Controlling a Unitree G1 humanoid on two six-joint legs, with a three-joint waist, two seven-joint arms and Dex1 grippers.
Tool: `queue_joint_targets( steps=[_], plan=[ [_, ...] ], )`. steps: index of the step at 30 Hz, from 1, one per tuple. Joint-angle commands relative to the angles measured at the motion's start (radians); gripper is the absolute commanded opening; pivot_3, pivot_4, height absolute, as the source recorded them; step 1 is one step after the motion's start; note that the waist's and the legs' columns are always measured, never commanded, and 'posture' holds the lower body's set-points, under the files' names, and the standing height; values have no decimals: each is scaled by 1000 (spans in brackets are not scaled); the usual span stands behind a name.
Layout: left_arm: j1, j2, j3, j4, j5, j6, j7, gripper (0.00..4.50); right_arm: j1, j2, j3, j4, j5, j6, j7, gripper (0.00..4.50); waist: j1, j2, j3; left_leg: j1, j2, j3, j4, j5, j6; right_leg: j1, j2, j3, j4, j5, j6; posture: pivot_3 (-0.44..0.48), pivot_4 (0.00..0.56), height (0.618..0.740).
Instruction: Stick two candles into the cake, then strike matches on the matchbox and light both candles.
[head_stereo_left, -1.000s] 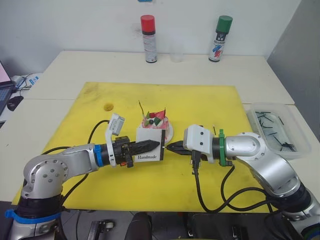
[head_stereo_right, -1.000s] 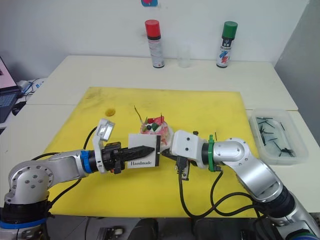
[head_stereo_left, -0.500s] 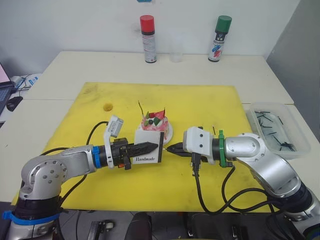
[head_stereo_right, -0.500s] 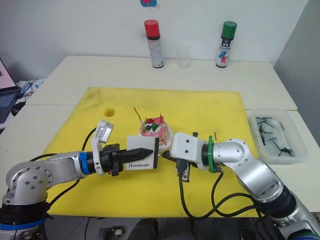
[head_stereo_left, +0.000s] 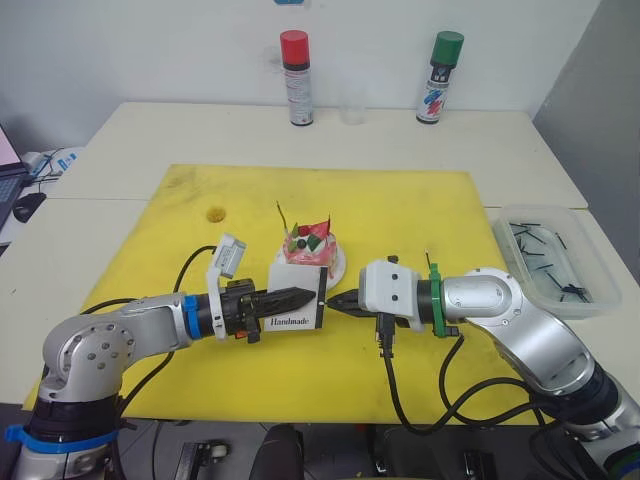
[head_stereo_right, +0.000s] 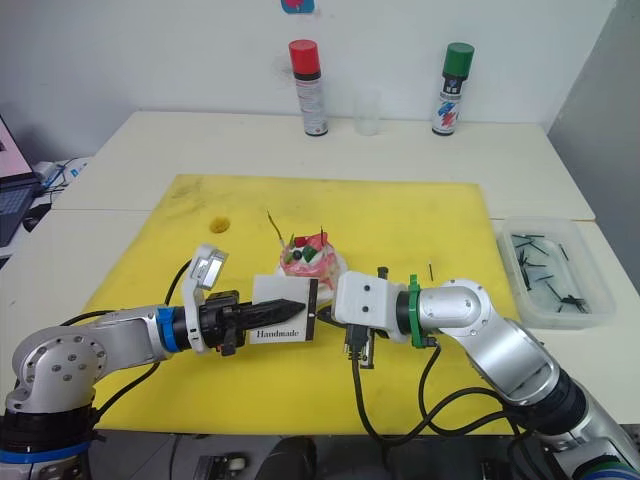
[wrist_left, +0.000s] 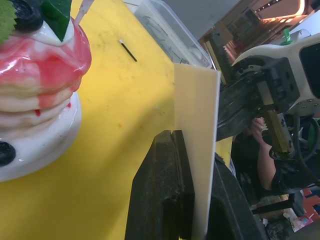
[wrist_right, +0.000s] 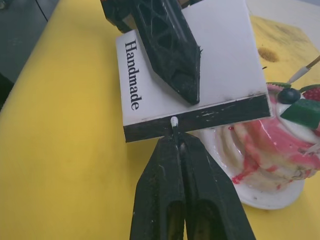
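The pink-and-white cake (head_stereo_left: 312, 250) sits on its small white plate (head_stereo_left: 340, 262) mid-mat. A thin reddish-brown candle (head_stereo_left: 283, 215) leans up from its left side, and a second thin candle (head_stereo_left: 329, 222) rises at its right. In front of the cake my left gripper (head_stereo_left: 300, 296) is shut on the white "Handmade" matchbox (wrist_right: 200, 65), held upright with its black strip (wrist_right: 215, 114) facing right. My right gripper (wrist_right: 176, 142) is shut on a match, and the match's pale tip (wrist_right: 173, 121) touches the strip.
A clear tub (head_stereo_left: 590, 300) of black matches stands off the yellow mat (head_stereo_left: 400, 200) at right. One loose match (head_stereo_right: 431, 271) lies on the mat behind my right wrist. Two spray cans (head_stereo_left: 296, 78) (head_stereo_left: 441, 78) and a clear cup (head_stereo_left: 352, 105) stand far back.
My right gripper has moved left, closing the gap to the matchbox's strip edge. The left gripper with the box has sunk slightly toward the mat.
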Motion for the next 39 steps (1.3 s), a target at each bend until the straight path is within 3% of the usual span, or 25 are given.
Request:
queue_joint_targets(
  steps=[1,17,20,24,27,29,33,39],
  plan=[
    [-9,1,-1,-7,-6,-7,-16,0,-20,13,4,-7,-15,-24,0,23,0,0,0,0,0,0,0,0,0,0,0,0,0,0,0,0,150,740],
    [-68,-41,4,-12,-84,16,28,0,-46,42,60,47,-88,-50,16,23,0,0,0,0,0,0,0,0,0,0,0,0,0,0,0,0,150,740],
    [-143,-36,24,-3,-110,19,34,0,-40,26,85,53,-104,-83,50,23,2,0,0,0,0,0,0,0,0,0,0,0,0,0,0,0,150,740],
    [-524,11,143,213,-214,-9,126,0,-3,-50,87,43,-114,-157,123,23,18,-8,5,-2,0,-3,1,0,0,-1,0,-3,0,0,0,0,150,740],
    [-655,39,182,299,-293,15,184,0,14,-76,66,43,-107,-179,140,23,6,-8,5,-6,-1,-2,3,0,0,-2,0,-2,0,1,1,0,150,740],
    [-648,72,195,291,-332,47,195,0,20,-79,35,36,-90,-168,137,23,-5,-7,5,-4,-1,1,2,0,0,-1,-1,1,-1,1,1,0,150,740],
    [-499,138,234,251,-336,78,198,0,-7,-64,-41,17,-44,-112,124,23,-8,-7,5,-5,1,0,0,2,-3,-3,-1,-2,1,0,-1,0,150,740],
    [-101,259,335,157,-390,186,105,0,-229,-8,-132,83,-10,-40,111,23,-10,-6,6,-8,2,0,0,1,-2,-7,-1,-2,2,0,-2,0,150,740]
  ],
)
